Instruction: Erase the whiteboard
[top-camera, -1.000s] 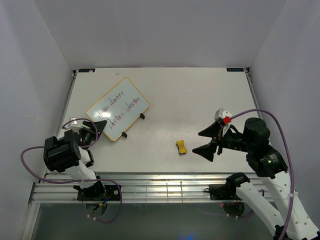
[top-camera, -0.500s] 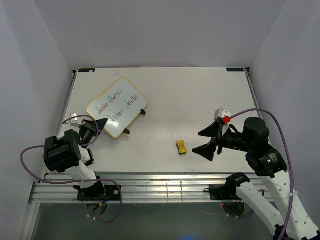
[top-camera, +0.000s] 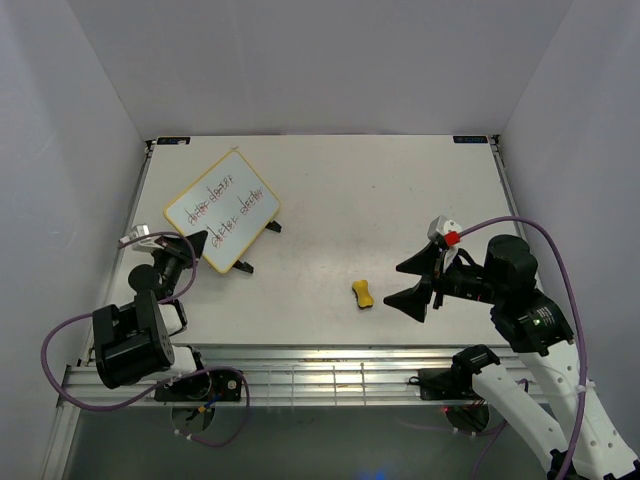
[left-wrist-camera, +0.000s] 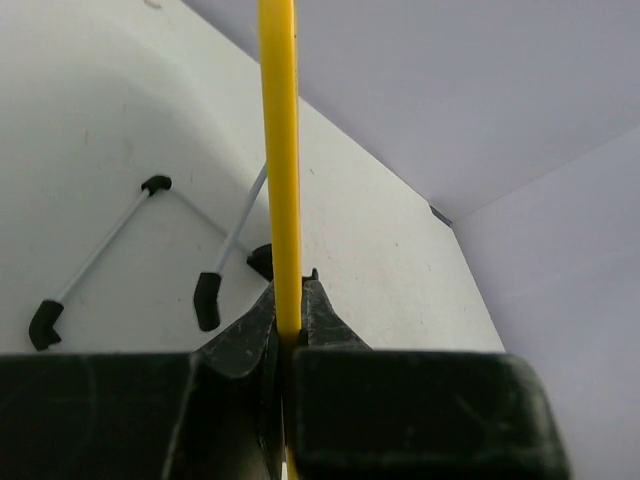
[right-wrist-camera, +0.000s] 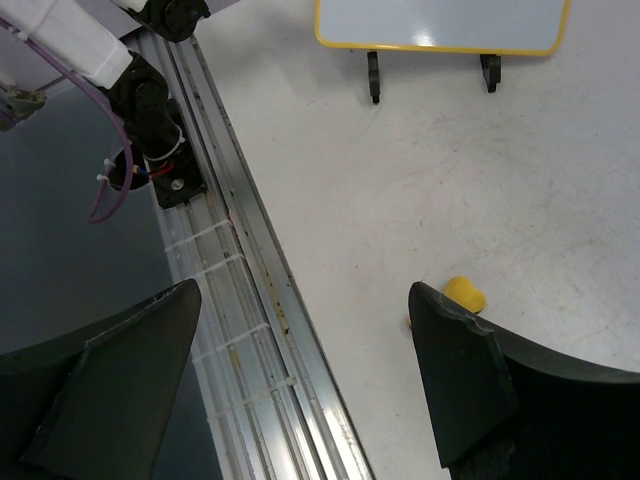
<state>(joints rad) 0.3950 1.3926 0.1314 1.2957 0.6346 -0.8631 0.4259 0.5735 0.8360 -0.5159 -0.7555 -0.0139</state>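
**Yellow-framed whiteboard (top-camera: 222, 210) gripped by its near-left edge**

Two lines of writing on it; sits skewed on the counter (top-camera: 400, 190). Frame edge clamped tight by left fingers (left-wrist-camera: 250, 335). Near the right edge, right fingers (top-camera: 412, 303) spread wide, empty. Yellow eraser (top-camera: 362, 295) just beside them.

whiteboard (top-camera: 222, 210) writing too small to read, eraser (right-wrist-camera: 463, 292) half behind right claw (right-wrist-camera: 302, 296)
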